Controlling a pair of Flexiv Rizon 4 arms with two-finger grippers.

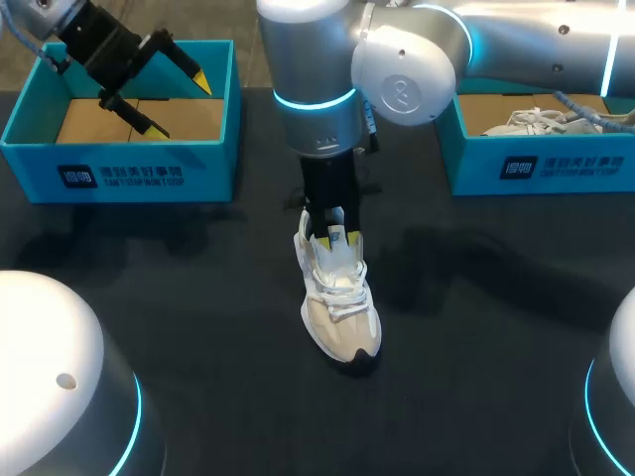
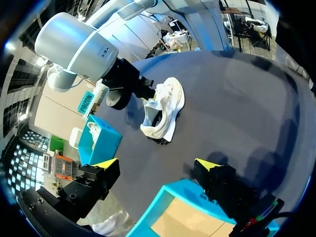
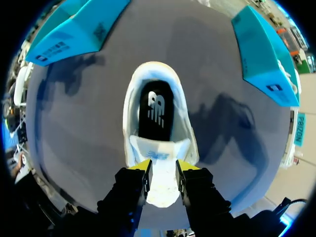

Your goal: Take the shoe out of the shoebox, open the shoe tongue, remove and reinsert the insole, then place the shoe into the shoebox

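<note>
A white and beige shoe [image 1: 340, 317] stands upright mid-table, toe toward the front edge. My right gripper [image 1: 335, 236] comes down over its heel end, shut on the shoe tongue [image 3: 162, 183]. In the right wrist view the tongue sits pinched between the yellow fingertips [image 3: 140, 166], and ahead of them the black insole [image 3: 155, 111] lies inside the shoe's mouth. My left gripper [image 1: 181, 107] hangs open and holds nothing above the left shoebox [image 1: 129, 164], which shows only its bare cardboard floor. The left wrist view has the shoe [image 2: 165, 111] far ahead of its gripper [image 2: 155, 164].
A second blue shoebox [image 1: 536, 164] at the back right holds another white shoe [image 1: 541, 121]. My right arm's large body [image 1: 317, 79] hangs over the table's middle back. The black tabletop [image 1: 198, 297] spreads around the shoe.
</note>
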